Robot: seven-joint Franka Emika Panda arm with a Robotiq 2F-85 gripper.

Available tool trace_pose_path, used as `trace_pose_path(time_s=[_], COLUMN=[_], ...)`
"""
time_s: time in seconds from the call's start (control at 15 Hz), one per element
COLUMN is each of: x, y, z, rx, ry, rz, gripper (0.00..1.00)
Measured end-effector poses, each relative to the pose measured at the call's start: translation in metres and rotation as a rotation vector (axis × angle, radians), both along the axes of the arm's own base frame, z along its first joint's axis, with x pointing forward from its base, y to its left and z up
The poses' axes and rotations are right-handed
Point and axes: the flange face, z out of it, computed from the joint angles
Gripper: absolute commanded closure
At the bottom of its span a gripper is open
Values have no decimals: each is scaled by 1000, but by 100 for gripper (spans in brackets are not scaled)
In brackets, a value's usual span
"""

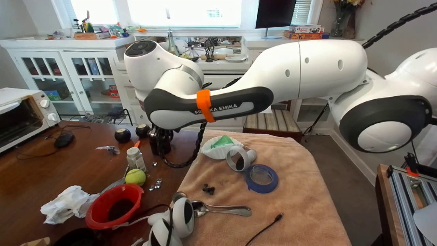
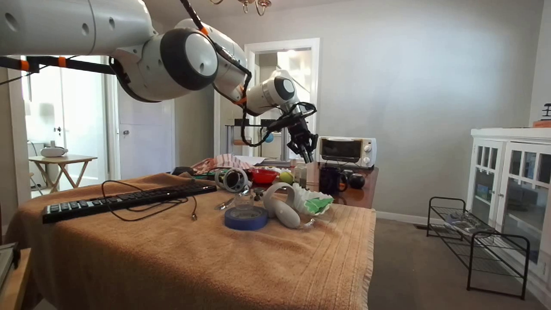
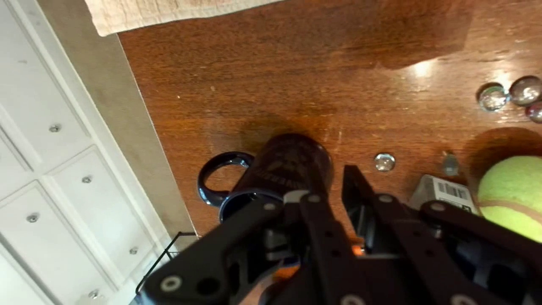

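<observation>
Close downward wrist view of mug (image 3: 280,168)

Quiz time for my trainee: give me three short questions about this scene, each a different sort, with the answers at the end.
1. In the wrist view, what handled object shows partly behind the gripper?
2. True or false: the roll of blue tape lies on bare wood.
3. Pick one. Right beside the tennis ball stands: A) the toaster oven, B) the clear shaker, C) the keyboard.

Key:
1. The dark blue mug.
2. False; it lies on the towel.
3. B.
</observation>
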Motion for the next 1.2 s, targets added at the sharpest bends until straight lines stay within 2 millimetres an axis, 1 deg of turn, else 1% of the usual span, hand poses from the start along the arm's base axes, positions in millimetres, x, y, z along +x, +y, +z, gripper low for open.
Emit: trace_pose_path(time_s=[0.27, 0.33, 0.4, 0.47, 0.53, 0.6, 0.67, 0.73, 0.8, 0.87, 0.93, 1.0, 1.07, 1.13, 1.2], x=[6, 8, 10, 12, 13, 14, 14, 15, 14, 14, 13, 12, 11, 10, 8], y=[-15, -17, -18, -17, -16, -14, -11, -9, -6, -3, 0, 3, 7, 10, 15], z=[-20, -25, -29, -33, -38, -42, -47, -50, -54, -57, -62, -66, -70, -74, -77], rx=[-3, 4, 15, 30, 46, 63, 78, 91, 105, 119, 136, 152, 171, 189, 204], ry=[-13, -25, -38, -53, -66, -79, -90, -98, -104, -107, -106, -106, -103, -98, -92], rz=[-6, 0, 9, 22, 36, 50, 64, 77, 89, 103, 113, 120, 124, 125, 127], gripper=[95, 78, 53, 53, 49, 42, 34, 28, 29, 27, 29, 36, 45, 51, 53])
